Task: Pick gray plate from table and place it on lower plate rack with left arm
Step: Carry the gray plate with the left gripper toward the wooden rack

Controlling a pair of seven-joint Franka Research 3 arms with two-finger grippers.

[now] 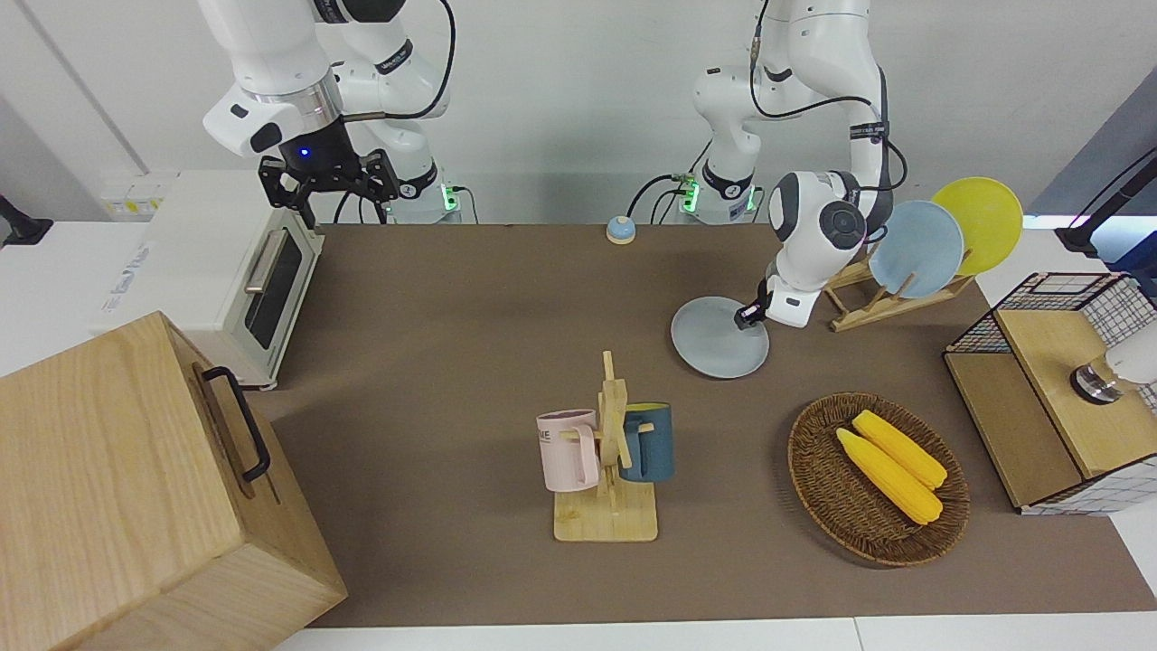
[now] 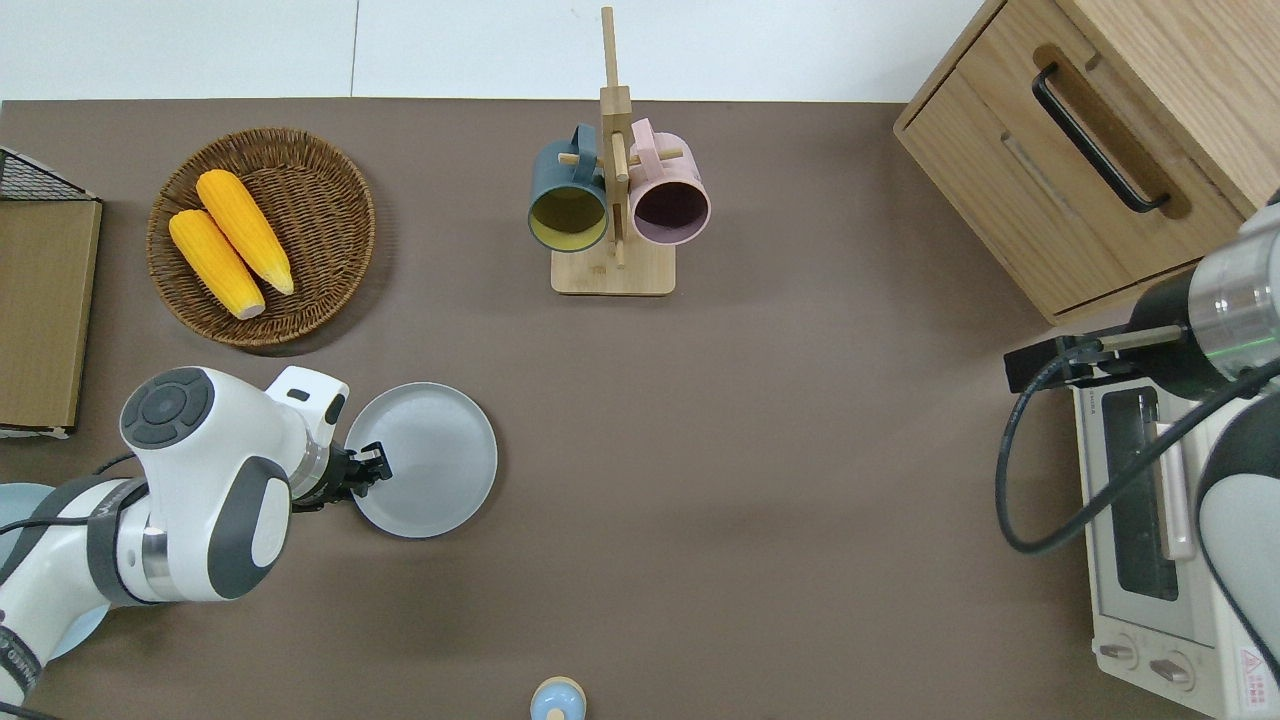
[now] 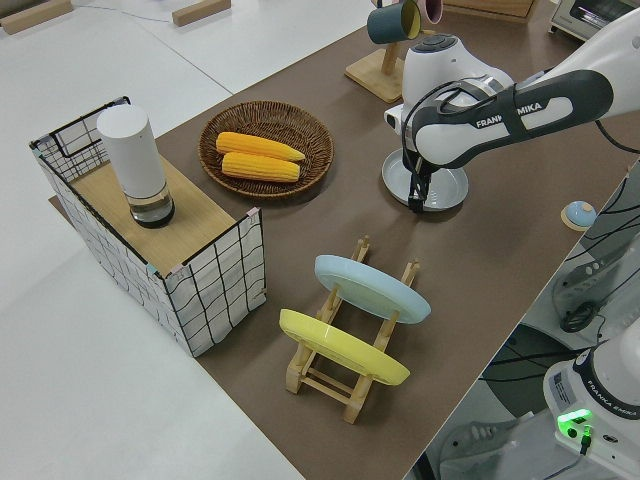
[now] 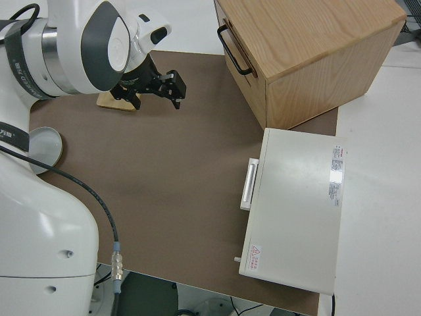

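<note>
The gray plate is just above the brown mat. My left gripper is shut on the plate's rim at the side toward the left arm's end of the table. The plate looks slightly tilted, with the held rim higher. The lower plate rack stands nearer to the robots than the plate, toward the left arm's end of the table. It holds a light blue plate and a yellow plate. The pegs on the rack's side toward the gray plate are free. My right gripper is parked and open.
A mug tree with two cups stands mid-table, farther from the robots. A wicker basket holds corn. A wire crate holds a white cylinder. A small bell, a toaster oven and a wooden drawer box are also here.
</note>
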